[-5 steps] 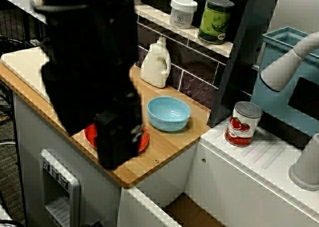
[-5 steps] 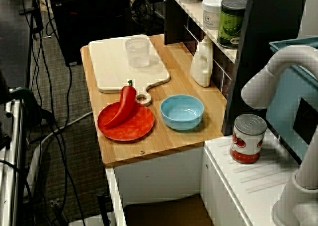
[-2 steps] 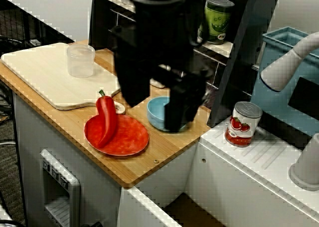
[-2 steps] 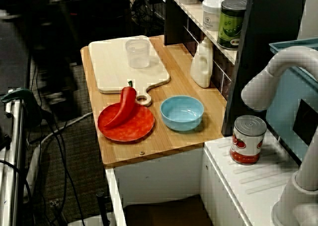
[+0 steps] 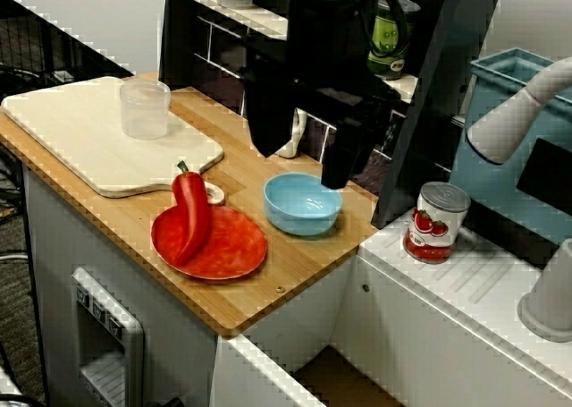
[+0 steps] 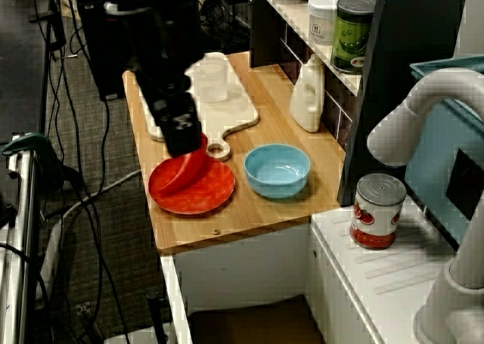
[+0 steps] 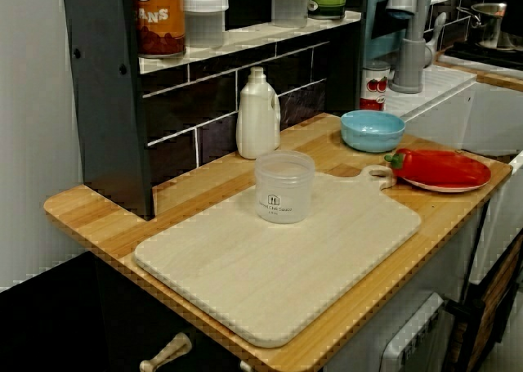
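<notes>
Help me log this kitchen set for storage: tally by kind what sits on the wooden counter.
cutting board: 1
clear cup: 1
white bottle: 1
blue bowl: 1
red plate: 1
red pepper: 1
Total: 6

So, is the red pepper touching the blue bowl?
Apart. The front view shows the red pepper lying on the left of the red plate, with bare plate and a strip of counter between it and the blue bowl.
</notes>
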Controlling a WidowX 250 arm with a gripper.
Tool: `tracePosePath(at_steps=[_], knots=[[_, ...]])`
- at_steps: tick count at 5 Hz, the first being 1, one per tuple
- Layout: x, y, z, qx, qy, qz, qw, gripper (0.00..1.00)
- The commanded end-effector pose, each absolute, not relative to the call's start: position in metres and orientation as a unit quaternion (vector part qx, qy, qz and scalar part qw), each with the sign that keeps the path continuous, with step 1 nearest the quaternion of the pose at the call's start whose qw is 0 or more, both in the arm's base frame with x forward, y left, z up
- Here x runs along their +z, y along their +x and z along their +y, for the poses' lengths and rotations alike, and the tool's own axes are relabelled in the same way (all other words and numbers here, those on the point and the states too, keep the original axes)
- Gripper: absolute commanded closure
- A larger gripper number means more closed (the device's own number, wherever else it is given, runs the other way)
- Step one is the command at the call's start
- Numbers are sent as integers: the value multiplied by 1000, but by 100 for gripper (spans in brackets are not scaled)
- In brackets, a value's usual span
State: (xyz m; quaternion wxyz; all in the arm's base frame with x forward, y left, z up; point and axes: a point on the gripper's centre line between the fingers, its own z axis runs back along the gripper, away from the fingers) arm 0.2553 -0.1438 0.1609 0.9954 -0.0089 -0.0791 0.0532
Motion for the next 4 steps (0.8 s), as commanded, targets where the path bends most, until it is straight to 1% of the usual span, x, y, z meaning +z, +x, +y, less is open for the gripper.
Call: tracePosePath(at_steps=[1,2,3,4], knots=[[161,285,-109,70,-12,-88,994,0],[158,296,-106,59,-5,-90,994,84],[153,305,-101,50,7,-91,995,100],[150,311,-97,42,13,-93,995,100]])
